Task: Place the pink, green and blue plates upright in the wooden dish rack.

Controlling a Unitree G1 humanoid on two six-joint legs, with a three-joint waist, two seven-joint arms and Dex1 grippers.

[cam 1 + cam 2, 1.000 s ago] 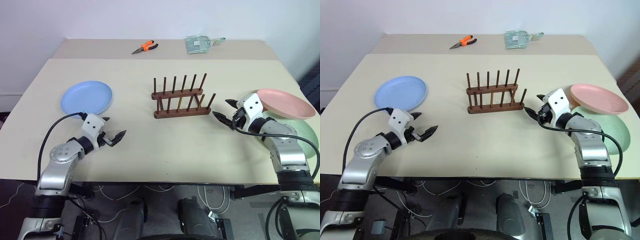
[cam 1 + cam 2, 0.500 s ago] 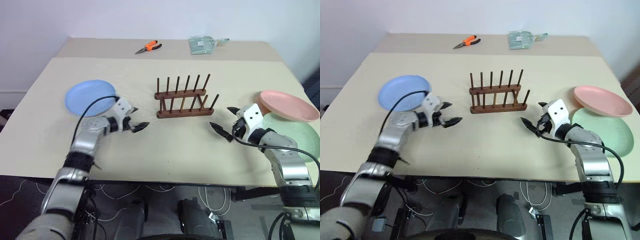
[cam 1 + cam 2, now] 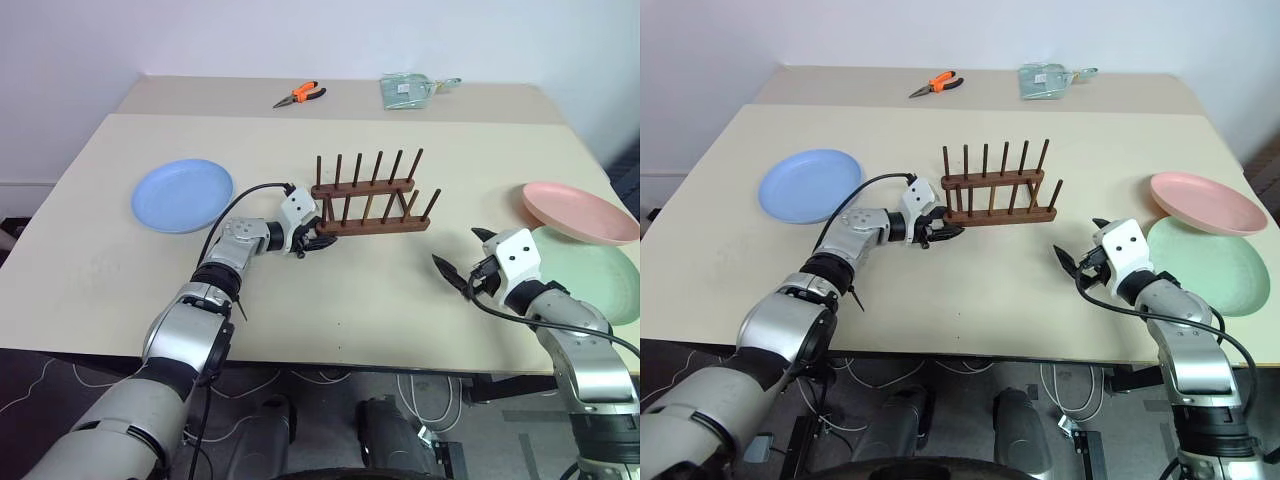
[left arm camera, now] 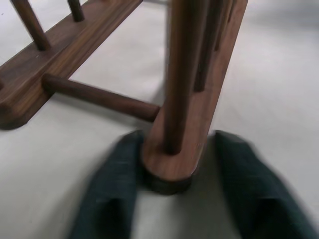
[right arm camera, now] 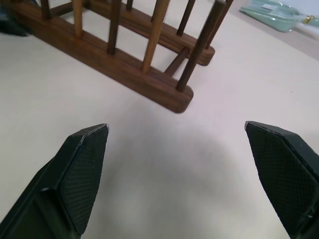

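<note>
The wooden dish rack [image 3: 372,205] stands empty at the table's middle. My left gripper [image 3: 318,238] is at its left end, with a finger [image 4: 112,199] on either side of the near rail's end [image 4: 172,167], closed in on it. The blue plate [image 3: 182,195] lies flat to the left of that arm. My right gripper [image 3: 458,248] hangs open and empty to the right of the rack and nearer the front edge, pointing at the rack's right end [image 5: 169,97]. Further right, the pink plate [image 3: 578,210] rests over the far edge of the green plate [image 3: 600,275].
Orange-handled pliers [image 3: 298,95] and a pale green packet [image 3: 405,90] lie at the back of the table, beyond a seam. The green plate sits close to the table's right front corner. Bare tabletop [image 3: 370,300] stretches between the rack and the front edge.
My left arm swung right and forward from beside the blue plate to the rack's left end, and its fingers closed in. The right gripper drew back toward the front edge and opened wider.
</note>
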